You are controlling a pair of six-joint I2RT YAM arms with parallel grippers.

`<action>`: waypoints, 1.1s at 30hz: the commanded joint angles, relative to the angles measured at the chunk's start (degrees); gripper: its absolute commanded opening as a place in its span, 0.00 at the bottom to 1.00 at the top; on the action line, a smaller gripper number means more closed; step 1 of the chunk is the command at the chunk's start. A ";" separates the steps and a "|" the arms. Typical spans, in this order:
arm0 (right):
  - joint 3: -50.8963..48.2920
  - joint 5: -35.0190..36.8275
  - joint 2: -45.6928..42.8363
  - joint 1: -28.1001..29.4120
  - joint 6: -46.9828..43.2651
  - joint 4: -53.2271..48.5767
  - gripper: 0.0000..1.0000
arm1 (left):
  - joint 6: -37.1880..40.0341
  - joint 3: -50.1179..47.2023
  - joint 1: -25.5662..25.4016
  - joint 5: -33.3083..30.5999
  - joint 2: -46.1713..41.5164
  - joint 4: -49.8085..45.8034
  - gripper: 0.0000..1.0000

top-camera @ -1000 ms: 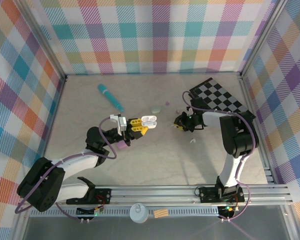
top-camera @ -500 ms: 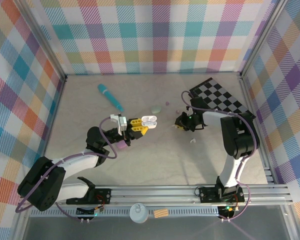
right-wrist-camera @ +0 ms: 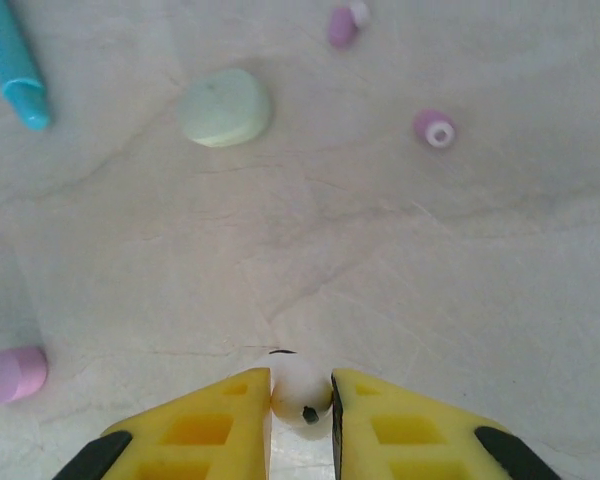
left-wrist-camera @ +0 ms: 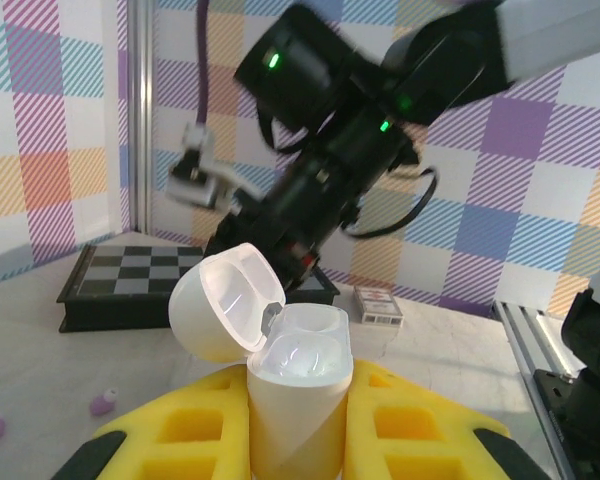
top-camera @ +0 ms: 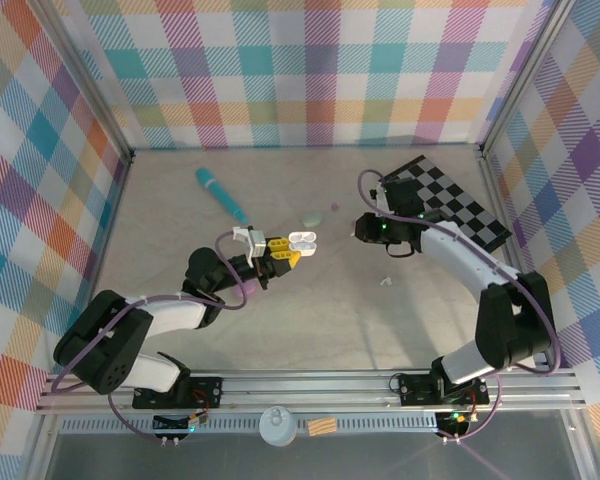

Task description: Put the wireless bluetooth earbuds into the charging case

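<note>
My left gripper (left-wrist-camera: 300,425) is shut on a white charging case (left-wrist-camera: 298,385), held upright with its lid (left-wrist-camera: 225,312) hinged open and both wells empty. From above, the case (top-camera: 302,241) hangs left of the table's middle at the yellow fingers (top-camera: 278,252). My right gripper (right-wrist-camera: 301,398) is shut on a small white earbud (right-wrist-camera: 300,385), raised above the table. In the top view that gripper (top-camera: 365,229) is to the right of the case, apart from it. Another white earbud (top-camera: 385,281) lies on the table. Two purple earbuds (right-wrist-camera: 435,128) (right-wrist-camera: 341,24) lie beyond the right fingers.
A pale green closed case (right-wrist-camera: 224,107) and a teal stick (top-camera: 220,194) lie at the back. A purple case (right-wrist-camera: 12,375) lies under the left arm. A chessboard (top-camera: 450,200) fills the back right corner, with a small card box (left-wrist-camera: 378,305) near it.
My right arm has swung up and toward the back, carrying the white earbud off the table. The left gripper with the open case has come down slightly.
</note>
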 commanded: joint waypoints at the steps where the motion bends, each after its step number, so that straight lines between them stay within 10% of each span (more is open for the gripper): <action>1: 2.66 4.14 -4.33 2.60 -6.85 -4.65 0.22 | 2.18 2.16 0.49 -0.55 1.41 1.96 0.11; 33: 11.89 12.00 -9.48 25.10 -26.43 2.50 0.21 | -2.77 4.74 0.49 -0.06 2.92 0.38 0.12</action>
